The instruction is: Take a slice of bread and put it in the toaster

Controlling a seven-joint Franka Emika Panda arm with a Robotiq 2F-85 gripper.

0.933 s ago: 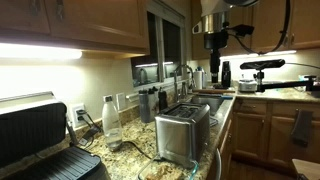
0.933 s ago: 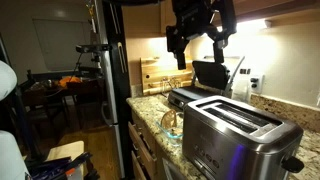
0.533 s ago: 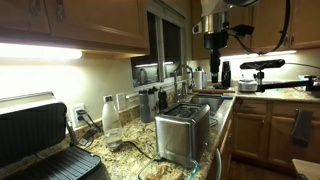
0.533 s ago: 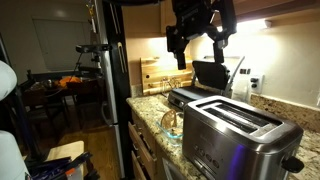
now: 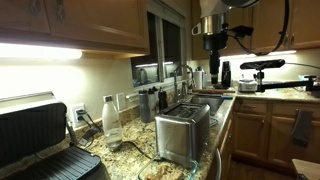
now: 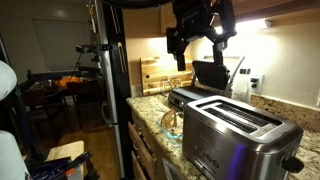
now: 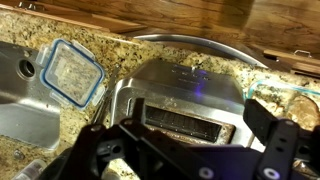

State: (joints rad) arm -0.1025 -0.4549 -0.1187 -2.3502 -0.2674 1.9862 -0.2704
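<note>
The shiny steel toaster (image 5: 183,131) stands on the granite counter and shows large in an exterior view (image 6: 240,135). In the wrist view the toaster (image 7: 190,95) lies straight below me with one top slot in sight. My gripper (image 5: 213,42) hangs high above the counter, also seen in an exterior view (image 6: 198,48). In the wrist view its black fingers (image 7: 190,145) are spread wide on either side of the slot with nothing between them. I see a slice of bread in a glass dish beside the toaster.
A black-and-grey press grill (image 5: 40,140) stands open at the counter's end (image 6: 210,75). A blue-rimmed clear container (image 7: 70,72) lies beside the toaster, near a steel sink (image 7: 20,95). A water bottle (image 5: 111,120) and a glass dish (image 6: 172,122) stand nearby.
</note>
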